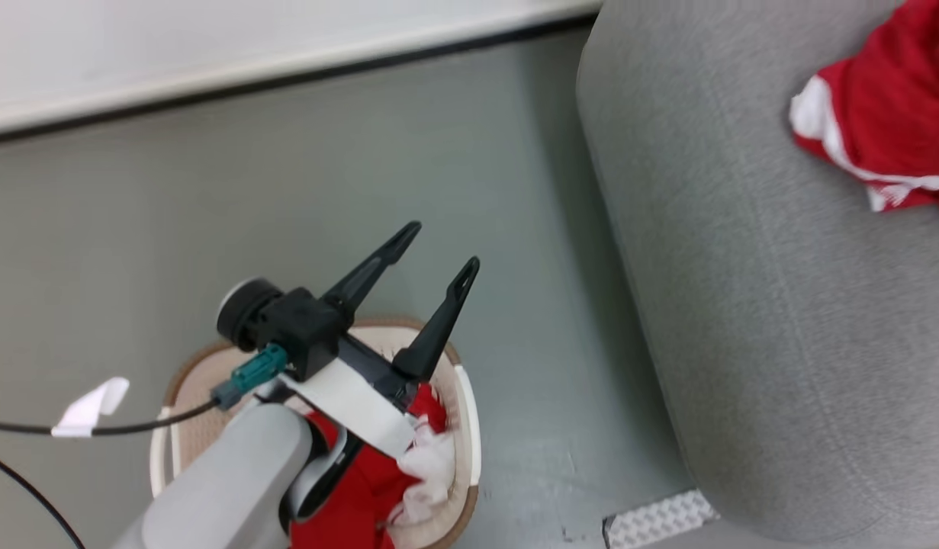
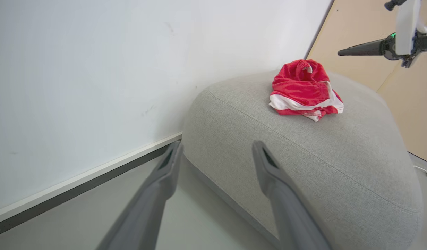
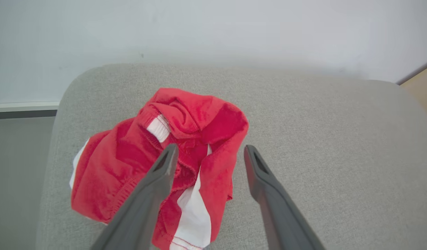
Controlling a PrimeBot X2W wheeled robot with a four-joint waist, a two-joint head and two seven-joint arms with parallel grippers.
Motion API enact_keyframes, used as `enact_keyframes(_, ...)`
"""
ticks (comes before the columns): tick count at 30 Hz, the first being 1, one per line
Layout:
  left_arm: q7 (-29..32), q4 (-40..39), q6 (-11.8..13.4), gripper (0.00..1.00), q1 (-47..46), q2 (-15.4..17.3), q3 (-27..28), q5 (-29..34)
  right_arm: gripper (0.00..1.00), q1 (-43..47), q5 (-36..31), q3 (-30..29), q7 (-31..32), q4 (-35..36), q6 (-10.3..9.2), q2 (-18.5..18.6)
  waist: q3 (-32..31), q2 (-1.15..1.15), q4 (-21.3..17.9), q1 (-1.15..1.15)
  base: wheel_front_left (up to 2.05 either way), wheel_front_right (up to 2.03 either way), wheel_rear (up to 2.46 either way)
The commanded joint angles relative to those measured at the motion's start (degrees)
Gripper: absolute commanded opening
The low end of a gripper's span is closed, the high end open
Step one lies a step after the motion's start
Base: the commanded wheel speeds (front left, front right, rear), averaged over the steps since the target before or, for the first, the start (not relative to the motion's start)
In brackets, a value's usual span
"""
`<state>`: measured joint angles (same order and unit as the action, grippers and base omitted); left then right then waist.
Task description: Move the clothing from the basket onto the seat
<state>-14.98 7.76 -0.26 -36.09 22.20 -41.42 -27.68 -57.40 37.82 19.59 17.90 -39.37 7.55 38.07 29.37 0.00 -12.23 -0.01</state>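
Note:
One piece of red clothing (image 1: 889,107) with white bands lies crumpled on the grey seat (image 1: 744,305). My right gripper (image 3: 210,148) hovers open back from and above that clothing (image 3: 130,156), its fingers apart and holding nothing. More red and white clothing (image 1: 362,488) sits in the cream basket (image 1: 194,362) at the lower left. My left gripper (image 1: 444,244) stands open and empty above the basket, pointing toward the seat. From the left wrist, my left gripper (image 2: 216,144) faces the seat (image 2: 303,166), the clothing (image 2: 303,90) on it, and a right gripper finger (image 2: 362,48) above.
Grey floor (image 1: 362,152) separates the basket from the seat. A white wall with a dark skirting line (image 1: 286,76) runs along the far side. A black cable with a white tag (image 1: 88,408) crosses the lower left. A patterned grey patch (image 1: 656,518) lies by the seat's base.

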Motion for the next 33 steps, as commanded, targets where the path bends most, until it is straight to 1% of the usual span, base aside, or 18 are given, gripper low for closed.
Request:
enact_keyframes(1, -0.21, 0.48, 0.43, 1.00, 2.09, -0.48, 0.83, -0.67, 1.00, 1.67, 0.62, 1.25, -1.25, 1.76, -0.13, 1.10, -5.31, 0.00, -0.48, 0.01, 0.00, 0.00, 0.00)
enact_keyframes(7, -0.17, 0.29, 1.26, 1.00, 6.72, -2.24, 4.48, -0.97, 1.00, 4.51, 2.36, 2.89, -5.55, 7.83, -0.13, 3.12, -12.23, 0.00, 0.66, 0.01, 0.00, 0.00, 0.00)
enact_keyframes(8, -0.17, 0.29, 1.26, 1.00, 6.72, -2.24, 4.48, -0.97, 1.00, 4.51, 2.36, 2.89, -5.55, 7.83, -0.13, 3.12, -12.23, 0.00, 0.66, 0.01, 0.00, 0.00, 0.00)
enact_keyframes(12, -0.17, 0.26, 1.70, 1.00, 10.03, -2.75, 7.66, -0.71, 1.00, 6.56, 2.73, 3.27, -8.30, 12.72, -0.13, 3.17, -15.94, 0.00, 1.72, 0.01, 0.00, 0.00, 0.00)
enact_keyframes(14, -0.17, 0.17, 1.88, 1.00, 11.53, -2.83, 9.37, -0.42, 1.00, 7.57, 3.04, 3.05, -9.70, 15.20, -0.13, 2.55, -17.47, 0.00, 2.28, 0.01, 0.00, 0.00, 0.00)
enact_keyframes(19, -0.16, 0.08, 2.91, 1.00, 14.85, -3.09, 13.21, 1.09, 1.00, 11.16, 3.01, 1.56, -12.52, 20.74, -0.13, 0.37, -20.69, 0.00, 4.26, 0.01, 0.00, 0.00, 0.00)
enact_keyframes(22, -0.17, -0.08, 3.51, 1.00, 16.72, -3.74, 15.63, 1.44, 1.00, 13.83, 1.41, 0.15, -14.48, 23.61, -0.13, -1.42, -22.22, 0.00, 5.71, 0.01, 0.00, 0.00, 0.00)
enact_keyframes(24, -0.17, 0.02, 3.90, 1.00, 18.13, -4.04, 17.29, 1.73, 1.00, 15.77, -1.59, -0.23, -15.67, 25.28, -0.13, -2.10, -23.24, 0.00, 6.57, 0.01, 0.00, 0.00, 0.00)
enact_keyframes(28, -0.17, -0.54, 5.15, 1.00, 21.21, -4.10, 21.69, 2.34, 1.00, 19.97, -5.57, -1.36, -18.32, 27.85, -0.13, -5.52, -25.18, 0.00, 7.92, 0.01, 0.00, 0.00, 0.00)
enact_keyframes(33, -0.17, -1.65, 6.81, 1.00, 25.97, -4.47, 27.17, 3.03, 1.00, 26.90, -8.27, -3.15, -21.12, 29.55, -0.13, -10.24, -27.49, 0.00, 9.44, 0.01, 0.00, 0.00, 0.00)
